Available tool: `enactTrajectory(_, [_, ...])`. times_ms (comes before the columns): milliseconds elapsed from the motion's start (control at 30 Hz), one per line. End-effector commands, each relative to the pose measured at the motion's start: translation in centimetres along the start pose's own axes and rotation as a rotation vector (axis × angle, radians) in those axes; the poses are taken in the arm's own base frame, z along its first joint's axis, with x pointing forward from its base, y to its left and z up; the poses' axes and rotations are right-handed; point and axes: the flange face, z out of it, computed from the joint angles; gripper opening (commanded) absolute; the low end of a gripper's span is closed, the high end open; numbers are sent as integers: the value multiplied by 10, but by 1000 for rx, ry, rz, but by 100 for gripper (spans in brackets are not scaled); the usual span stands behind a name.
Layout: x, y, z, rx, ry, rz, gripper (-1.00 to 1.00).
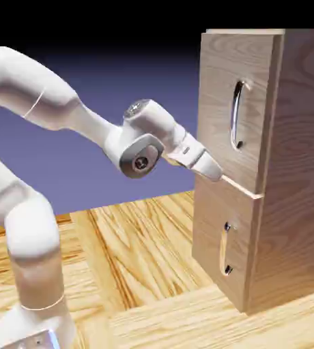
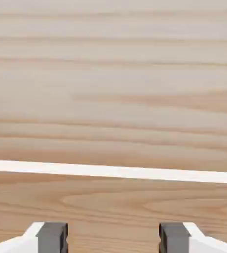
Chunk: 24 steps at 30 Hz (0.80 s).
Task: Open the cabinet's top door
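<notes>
Pale, streaky wood planking runs beneath my white arm and the tall cabinet [image 1: 303,150] against a blue-violet backdrop [image 1: 105,163].

I see light, wavy grain on the top door [image 1: 218,102], which fills the upper part of the cabinet's front, above the shorter lower door [image 1: 211,221]; its bowed handle [image 1: 236,116] is smooth, shiny metal, and a smaller bar handle [image 1: 224,249] sits on the lower one. My gripper [image 2: 113,238] is released, its blocky grey fingertips [image 2: 52,238] wide apart with only wood showing between them. From outside, the hand hides part of the doors' left edges near the seam, and I can't make out whether it touches them. The cabinet's right side is cut off by the frame; up close, a white strip [image 2: 113,171] crosses the grain, and both handles are out of sight.
</notes>
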Motion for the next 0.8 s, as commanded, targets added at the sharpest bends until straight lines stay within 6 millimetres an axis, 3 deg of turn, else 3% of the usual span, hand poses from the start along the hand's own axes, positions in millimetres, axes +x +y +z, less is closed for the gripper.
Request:
enactTrajectory(0, [2,-4,-4,9,10,-5,0])
enactTrajectory(367, [17,-35,-52,115,123,-45,0])
enactTrajectory(767, [30,-41,-97,235,250,-59,0])
